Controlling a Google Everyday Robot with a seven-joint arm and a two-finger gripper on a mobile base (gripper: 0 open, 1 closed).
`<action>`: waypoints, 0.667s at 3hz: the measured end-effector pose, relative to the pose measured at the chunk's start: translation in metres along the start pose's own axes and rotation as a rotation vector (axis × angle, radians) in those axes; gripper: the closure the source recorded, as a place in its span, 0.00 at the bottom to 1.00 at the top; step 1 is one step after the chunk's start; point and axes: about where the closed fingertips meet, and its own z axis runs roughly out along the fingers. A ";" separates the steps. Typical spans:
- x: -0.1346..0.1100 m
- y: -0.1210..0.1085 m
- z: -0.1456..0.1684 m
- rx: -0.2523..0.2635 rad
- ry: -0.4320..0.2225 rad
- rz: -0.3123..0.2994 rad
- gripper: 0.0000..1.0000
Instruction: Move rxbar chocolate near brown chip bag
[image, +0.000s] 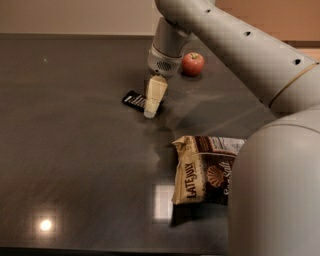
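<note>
Robot arm (240, 50) reaches in from the right over a dark table (65, 150). Brown chip bag (202, 172) lies front right, partly hidden behind the arm. Gripper (150, 111) points down at the right end of the rxbar chocolate (134, 99); can't tell whether it's open or closed. Red apple (192, 63) sits behind. The bar lies flat, well apart from the bag.

Bare tabletop (100, 150) lies open between the gripper (150, 111) at the rxbar chocolate (134, 99) and the brown chip bag (200, 175).
</note>
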 end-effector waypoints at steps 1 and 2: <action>0.000 0.008 0.018 -0.025 0.025 -0.012 0.00; 0.001 0.018 0.030 -0.043 0.044 -0.025 0.18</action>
